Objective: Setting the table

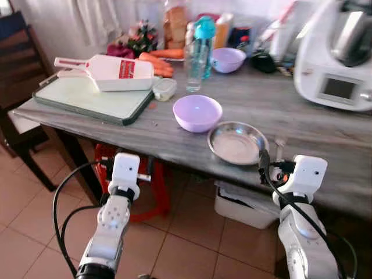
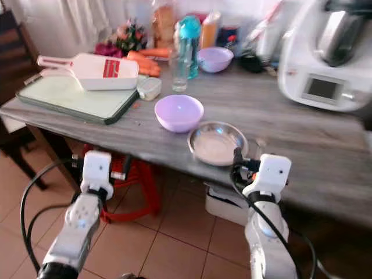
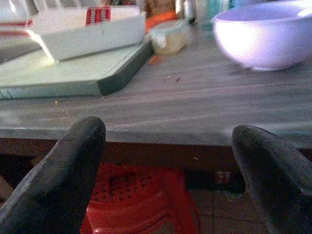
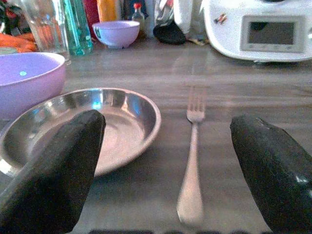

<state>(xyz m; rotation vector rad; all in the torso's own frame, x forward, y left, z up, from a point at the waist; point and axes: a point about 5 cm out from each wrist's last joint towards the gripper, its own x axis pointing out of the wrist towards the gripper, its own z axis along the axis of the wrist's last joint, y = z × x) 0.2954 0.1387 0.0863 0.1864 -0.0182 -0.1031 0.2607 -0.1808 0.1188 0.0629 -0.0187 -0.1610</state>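
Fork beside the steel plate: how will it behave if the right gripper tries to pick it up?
The fork lies flat on the wooden table, so it probably offers little edge to pinch and may slide. It looks like thin polished metal: likely rigid, light and somewhat slippery. The steel plate sits close beside it, so the right gripper's open fingers could nudge it.

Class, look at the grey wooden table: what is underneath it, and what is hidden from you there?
Under the grey wooden table stand a red plastic stool and a white plastic bin on the tiled floor. The tabletop covers part of the stool's seat and the bin's contents.
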